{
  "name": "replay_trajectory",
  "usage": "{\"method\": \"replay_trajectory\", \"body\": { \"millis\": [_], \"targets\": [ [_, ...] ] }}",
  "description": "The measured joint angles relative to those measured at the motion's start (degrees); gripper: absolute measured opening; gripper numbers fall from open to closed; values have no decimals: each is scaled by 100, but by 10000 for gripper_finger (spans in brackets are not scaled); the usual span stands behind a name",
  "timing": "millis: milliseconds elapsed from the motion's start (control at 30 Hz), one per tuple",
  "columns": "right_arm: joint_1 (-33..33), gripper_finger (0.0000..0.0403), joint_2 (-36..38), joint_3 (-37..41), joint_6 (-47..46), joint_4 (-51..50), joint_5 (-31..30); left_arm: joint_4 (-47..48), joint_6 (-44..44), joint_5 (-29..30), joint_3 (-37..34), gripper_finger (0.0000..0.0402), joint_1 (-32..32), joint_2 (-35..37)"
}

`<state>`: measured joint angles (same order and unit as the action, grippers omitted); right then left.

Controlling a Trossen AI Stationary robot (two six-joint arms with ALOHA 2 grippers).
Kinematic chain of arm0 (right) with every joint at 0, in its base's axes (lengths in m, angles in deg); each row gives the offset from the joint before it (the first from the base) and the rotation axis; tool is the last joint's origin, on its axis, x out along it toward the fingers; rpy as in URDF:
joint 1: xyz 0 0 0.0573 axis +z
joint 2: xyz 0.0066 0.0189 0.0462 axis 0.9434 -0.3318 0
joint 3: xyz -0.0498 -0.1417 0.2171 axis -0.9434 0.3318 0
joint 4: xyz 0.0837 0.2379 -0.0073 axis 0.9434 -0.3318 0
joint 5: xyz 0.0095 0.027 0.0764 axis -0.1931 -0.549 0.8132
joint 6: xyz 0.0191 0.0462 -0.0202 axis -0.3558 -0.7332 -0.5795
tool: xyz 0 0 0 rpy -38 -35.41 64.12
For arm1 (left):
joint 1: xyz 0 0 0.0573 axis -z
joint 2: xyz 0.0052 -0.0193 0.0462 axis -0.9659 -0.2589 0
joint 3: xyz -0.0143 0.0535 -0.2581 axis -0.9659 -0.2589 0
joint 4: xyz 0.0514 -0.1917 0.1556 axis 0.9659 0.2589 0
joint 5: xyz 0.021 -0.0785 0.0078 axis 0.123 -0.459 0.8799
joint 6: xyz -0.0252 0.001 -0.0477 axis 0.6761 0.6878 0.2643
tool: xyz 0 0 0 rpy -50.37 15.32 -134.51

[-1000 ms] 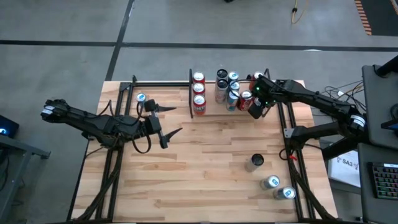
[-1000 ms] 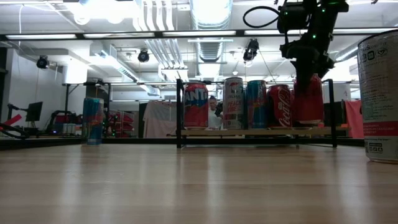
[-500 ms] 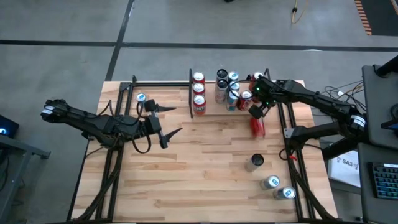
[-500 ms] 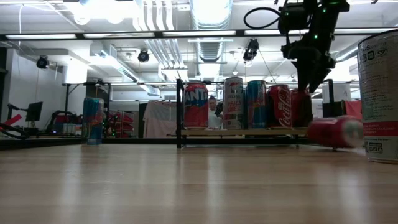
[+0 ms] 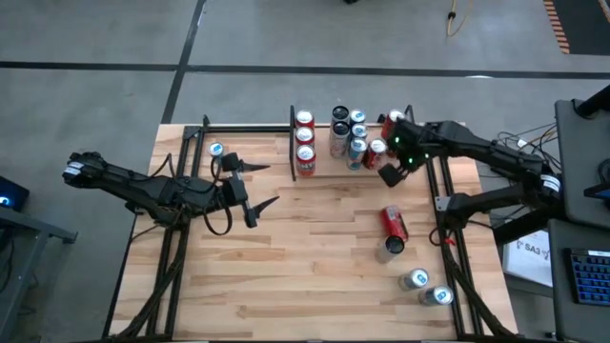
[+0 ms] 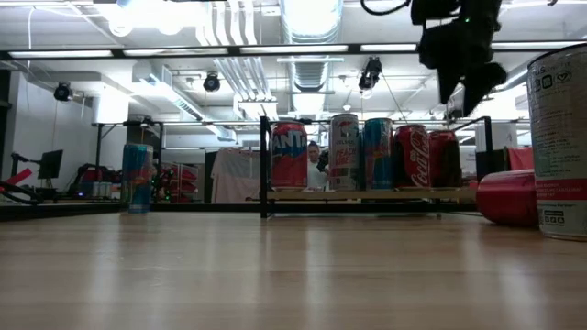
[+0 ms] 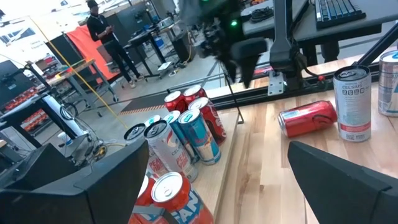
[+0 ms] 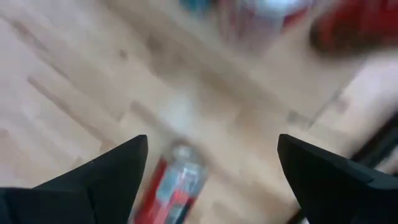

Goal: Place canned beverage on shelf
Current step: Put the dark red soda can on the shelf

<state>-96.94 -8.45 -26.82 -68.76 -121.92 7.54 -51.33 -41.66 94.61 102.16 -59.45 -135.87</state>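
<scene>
Right gripper (image 5: 391, 174) hangs empty above shelf (image 5: 324, 171) holding upright cans (image 5: 305, 151).

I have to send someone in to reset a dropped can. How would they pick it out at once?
Start at the shelf at the table's far edge, then look toward the near right, below the right gripper. The red can lies there on its side beside an upright Celsius can; every other can stands upright.

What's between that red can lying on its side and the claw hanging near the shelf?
Only bare wooden tabletop, by the high view: the tipped red can lies apart from the open right gripper.
</scene>
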Motion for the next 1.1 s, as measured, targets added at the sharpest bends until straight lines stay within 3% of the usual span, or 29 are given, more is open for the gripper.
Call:
{"method": "replay_trajectory", "body": {
  "millis": [300, 433, 600, 833, 1100],
  "targets": [
    [1467, 345, -55, 525, -2425, -311, 140, 90, -1, 1, 0, 368, -2, 0],
    [2050, 344, -311, 687, -3015, -209, 72, 275, -2, 2, 0, 368, -2, 0],
    [2456, 343, -882, 719, -3244, -23, -77, 314, -2, 2, 0, 368, 2, 0],
    [2495, 343, -1686, 726, -2997, -17, -45, 537, 129, 0, 0, 369, 16, 4],
    [2497, 343, -2015, 834, -2904, -7, 236, 785, 351, -1, 0, 368, 16, 22]
  ]
}}
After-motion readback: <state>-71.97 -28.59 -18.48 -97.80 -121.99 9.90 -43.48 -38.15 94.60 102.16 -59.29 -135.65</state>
